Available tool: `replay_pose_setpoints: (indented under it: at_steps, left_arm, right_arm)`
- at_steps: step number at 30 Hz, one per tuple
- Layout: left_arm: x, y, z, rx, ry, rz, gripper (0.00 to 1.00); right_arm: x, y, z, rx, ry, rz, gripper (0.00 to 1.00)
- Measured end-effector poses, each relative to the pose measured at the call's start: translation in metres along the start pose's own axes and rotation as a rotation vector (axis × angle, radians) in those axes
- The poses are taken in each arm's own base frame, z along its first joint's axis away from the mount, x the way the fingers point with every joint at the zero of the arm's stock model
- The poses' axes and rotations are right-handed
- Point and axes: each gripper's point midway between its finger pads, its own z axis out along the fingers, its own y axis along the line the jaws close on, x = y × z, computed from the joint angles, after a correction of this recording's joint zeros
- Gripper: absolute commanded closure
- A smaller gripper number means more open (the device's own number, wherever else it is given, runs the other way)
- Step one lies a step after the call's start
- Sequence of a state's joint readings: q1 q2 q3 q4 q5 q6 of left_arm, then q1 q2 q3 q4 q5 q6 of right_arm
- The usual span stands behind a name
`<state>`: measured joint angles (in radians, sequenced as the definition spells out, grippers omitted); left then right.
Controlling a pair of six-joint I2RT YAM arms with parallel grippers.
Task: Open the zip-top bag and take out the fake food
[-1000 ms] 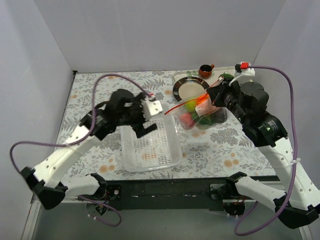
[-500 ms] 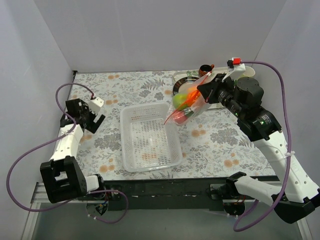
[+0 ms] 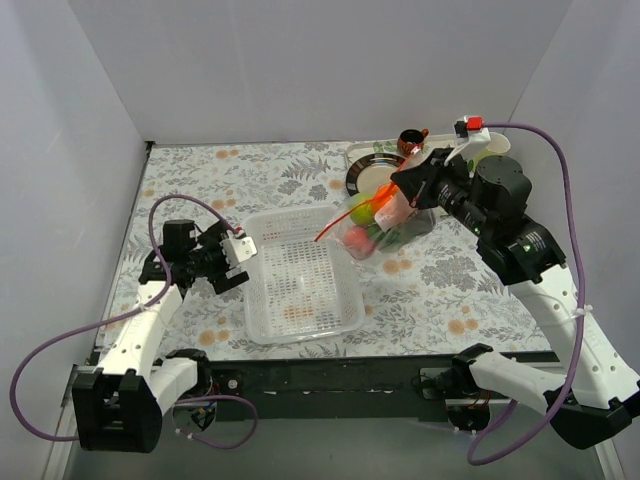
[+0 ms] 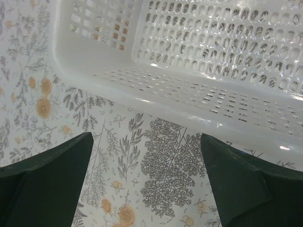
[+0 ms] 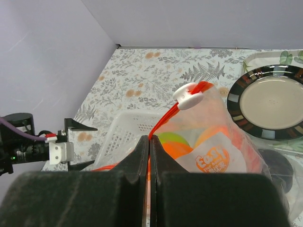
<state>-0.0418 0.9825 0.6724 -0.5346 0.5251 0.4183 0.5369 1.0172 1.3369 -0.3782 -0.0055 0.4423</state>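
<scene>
The zip-top bag point(image 3: 385, 222) hangs in the air by the white basket's far right corner, with its orange-red zip strip point(image 3: 345, 222) trailing left. My right gripper point(image 3: 402, 195) is shut on it. In the right wrist view the gripper point(image 5: 149, 142) pinches the zip strip point(image 5: 163, 120) below the white slider point(image 5: 188, 96). The fake food shows through the bag point(image 5: 222, 156): a lime-green apple point(image 5: 173, 139) and an orange ball point(image 5: 210, 135). My left gripper point(image 3: 237, 268) is open and empty, low over the cloth beside the basket's left wall. Its fingers point(image 4: 47, 184) stand wide apart.
The white mesh basket point(image 3: 300, 320) sits mid-table between the arms, and its wall fills the top of the left wrist view point(image 4: 189, 94). A black-rimmed plate point(image 3: 372, 180) and a small brown cup point(image 3: 411, 140) stand at the back right, behind the bag.
My left arm pulled back from over the basket to the far left, then came in beside the basket's left wall. My right gripper kept holding the bag up in the air.
</scene>
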Motion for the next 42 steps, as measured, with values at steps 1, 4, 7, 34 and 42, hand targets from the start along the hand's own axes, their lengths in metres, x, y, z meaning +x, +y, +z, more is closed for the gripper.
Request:
replay_pose_setpoints:
  at_steps: [1,4,7,34,42]
  left_arm:
    - [0.002,-0.003,0.003,0.022,0.002,0.003,0.02]
    - [0.014,-0.016,0.013,0.088,0.025,-0.004,0.02]
    - [0.022,-0.031,0.019,0.140,0.022,0.010,0.02]
    - [-0.034,-0.053,0.052,0.319,-0.159,0.012,0.02]
    - [-0.062,-0.049,0.060,0.348,-0.228,-0.012,0.02]
  right_arm:
    - [-0.001,0.001,-0.001,-0.002,-0.002,0.000,0.99]
    - [-0.002,0.002,-0.004,-0.007,-0.009,0.000,0.99]
    - [-0.003,0.003,-0.005,-0.010,-0.011,0.002,0.99]
    - [0.087,-0.018,-0.031,-0.038,0.101,0.130,0.99]
    - [0.088,-0.013,-0.056,-0.067,0.073,0.166,0.99]
